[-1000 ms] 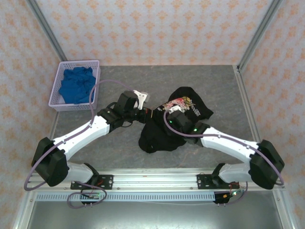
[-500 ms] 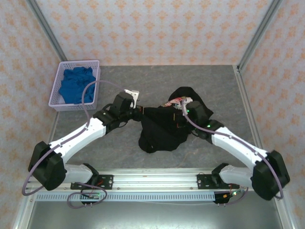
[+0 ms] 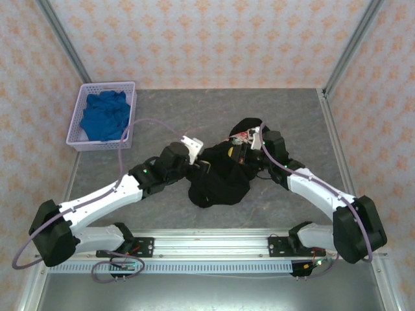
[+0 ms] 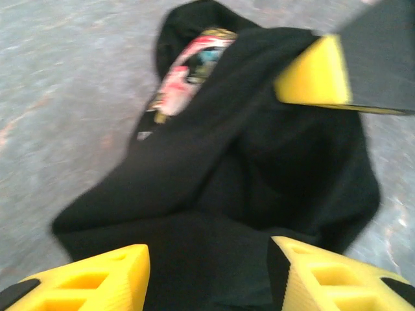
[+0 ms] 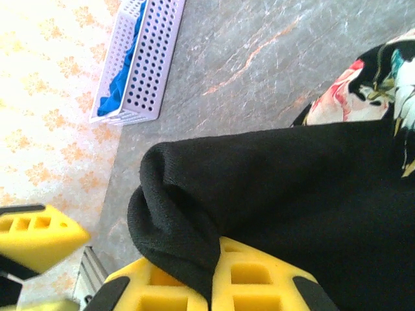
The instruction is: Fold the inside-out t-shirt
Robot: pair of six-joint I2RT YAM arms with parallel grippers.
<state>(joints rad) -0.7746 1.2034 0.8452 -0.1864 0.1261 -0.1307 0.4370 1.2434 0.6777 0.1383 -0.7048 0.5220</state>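
Standing by the table, I see the large black soft-fabric t-shirt [image 3: 217, 184] lying crumpled in a heap on the grey mottled tabletop [image 3: 162, 110], right between the two arms' working ends. The left gripper [image 3: 201, 166] has its jaws apart. From its own camera the left gripper [image 4: 209, 249] shows two yellow foam fingers [image 4: 91, 278] with a clear gap between them, and the black cloth [image 4: 214, 162] lies in that gap and piles up straight ahead of the fingertips; whether the fingers touch it I cannot tell. Further ahead of those jaws, the shirt's red-and-white printed graphic [image 4: 185, 74] peeks out of a fold. The right gripper [image 3: 244, 146] is clamped down on the shirt. In its wrist view the right gripper [image 5: 214, 272] has its yellow pads [image 5: 259, 275] pressed together, with a thick fold of the black fabric [image 5: 272, 188] pinched in the seam between them and draped over the tips. The floral print [image 5: 350, 97] sits beyond the right jaws, off to one side. Well beyond both sets of jaws, toward the far left corner, a pale lilac perforated plastic basket [image 3: 107, 85] holds a bright blue bunched cloth [image 3: 104, 115], well apart from the shirt.
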